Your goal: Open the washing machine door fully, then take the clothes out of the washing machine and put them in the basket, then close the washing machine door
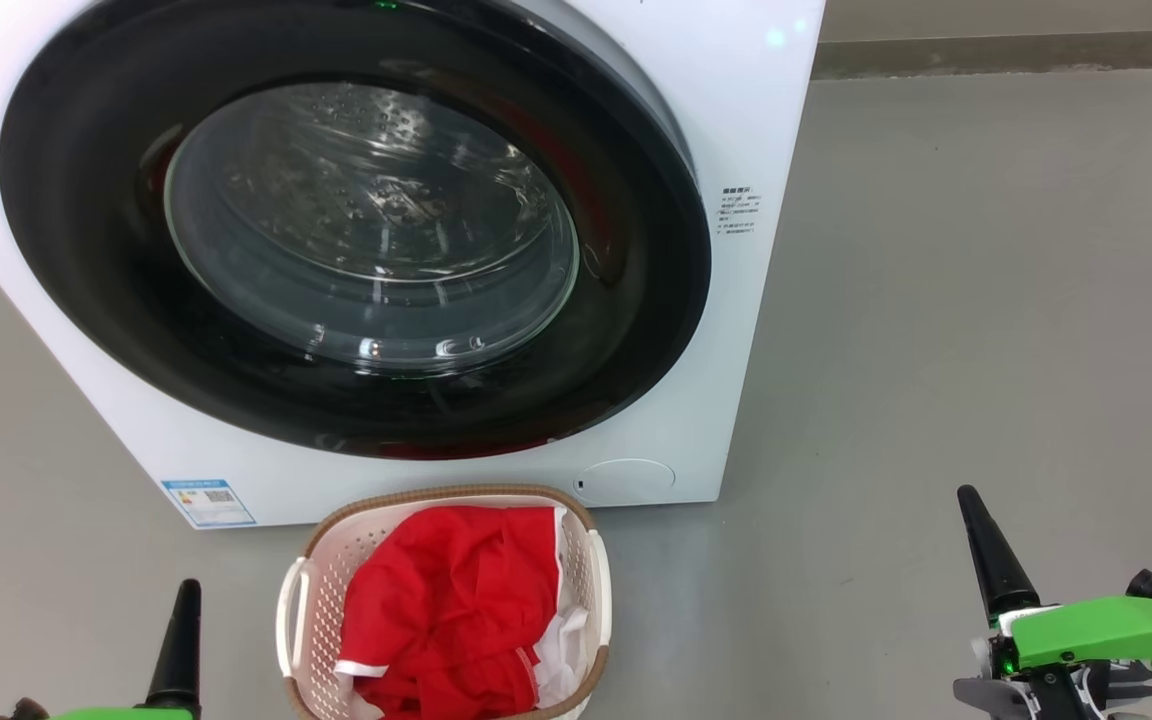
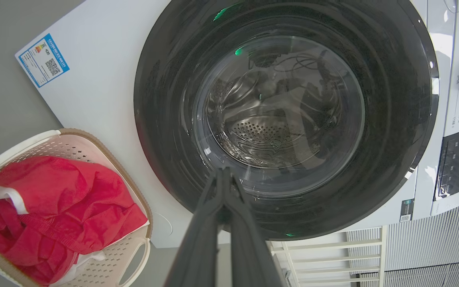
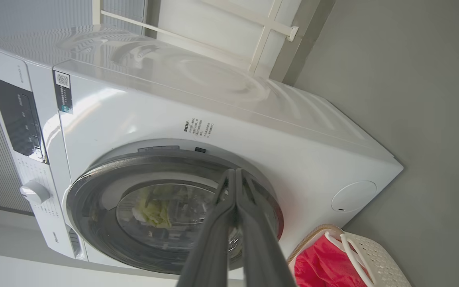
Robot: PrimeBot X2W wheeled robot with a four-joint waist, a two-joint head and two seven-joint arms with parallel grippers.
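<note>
Left pincer (image 1: 190,587) and right pincer (image 1: 967,494) closed, empty; clothes (image 1: 456,600) fill the basket (image 1: 446,492), washing machine door (image 1: 366,230) seemingly shut: nothing left.

1. The floor (image 1: 936,300) ahead of me is smooth, matte and plain grey, with faint speckling.
2. The washing machine (image 1: 766,120), a big white box, stands directly on this floor. It takes up the upper left of my head view, and its base meets the grey along a slanting line.
3. A small blue label (image 1: 208,502) sits at the machine's lower corner on my left, just above the floor.
4. The basket (image 1: 321,575) is cream perforated plastic with a brown woven-look rim. It stands on the floor just in front of the machine's base, on the side nearer me.
5. To my right of the machine, the floor runs back to a darker band (image 1: 1016,55), possibly a skirting board.
</note>
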